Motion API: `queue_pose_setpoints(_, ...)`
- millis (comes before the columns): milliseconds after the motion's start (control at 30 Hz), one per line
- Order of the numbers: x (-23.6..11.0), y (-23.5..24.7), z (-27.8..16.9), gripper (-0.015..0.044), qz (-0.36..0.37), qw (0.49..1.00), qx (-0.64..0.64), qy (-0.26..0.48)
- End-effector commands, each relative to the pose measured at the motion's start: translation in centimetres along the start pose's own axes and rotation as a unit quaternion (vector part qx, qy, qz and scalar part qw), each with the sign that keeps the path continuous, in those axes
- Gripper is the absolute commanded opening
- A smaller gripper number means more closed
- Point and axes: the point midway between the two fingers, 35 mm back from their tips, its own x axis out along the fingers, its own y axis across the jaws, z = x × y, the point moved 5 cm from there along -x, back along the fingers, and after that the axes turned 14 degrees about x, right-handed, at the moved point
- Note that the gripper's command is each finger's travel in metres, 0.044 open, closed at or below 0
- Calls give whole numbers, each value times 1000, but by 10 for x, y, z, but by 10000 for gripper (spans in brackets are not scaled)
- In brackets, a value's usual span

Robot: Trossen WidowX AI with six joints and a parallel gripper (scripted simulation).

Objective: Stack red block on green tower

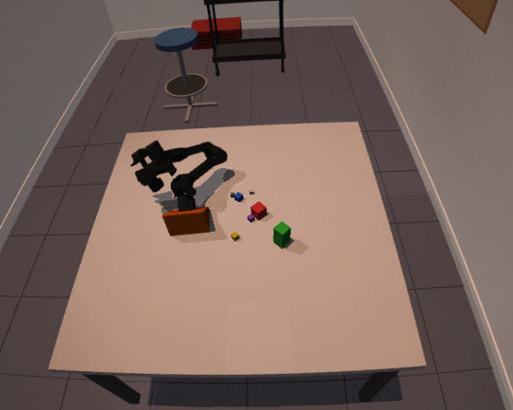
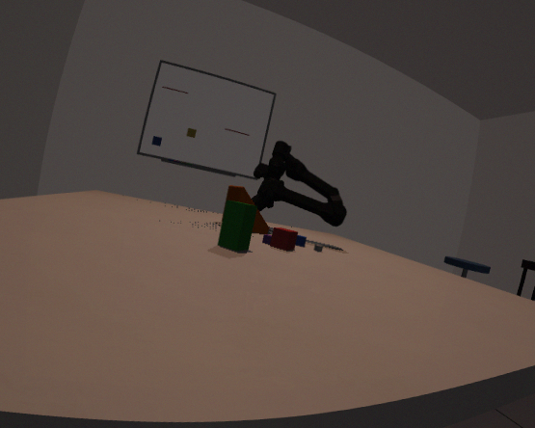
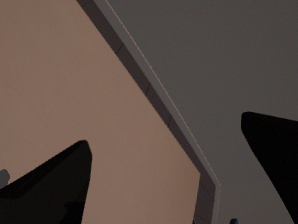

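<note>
Whiteboard only in exterior; yellow cube only top.

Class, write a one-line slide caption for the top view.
Arm folded back with gripper open, red block on the table beside the green tower.

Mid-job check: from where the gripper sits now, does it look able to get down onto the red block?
Probably yes. The open gripper is folded back, away from the small red cube. The cube's top is uncovered; only a tiny purple cube touches or nearly touches one side, and the green tower stands apart.
</note>
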Motion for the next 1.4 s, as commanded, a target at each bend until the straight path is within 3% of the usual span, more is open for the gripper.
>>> queue_pose_setpoints(0,0,0,1,426,0,1000,-1,-2)
queue_pose_setpoints(133,-5,-3,14,440,10,998,-18,-52)
queue_pose_setpoints(300,-23,-8,46,440,35,983,-65,-168)
queue_pose_setpoints(600,-75,-8,93,440,84,912,-176,-360)
queue_pose_setpoints(1000,-172,9,121,440,147,755,-336,-544)
queue_pose_setpoints(1367,-265,39,102,440,201,576,-484,-627)
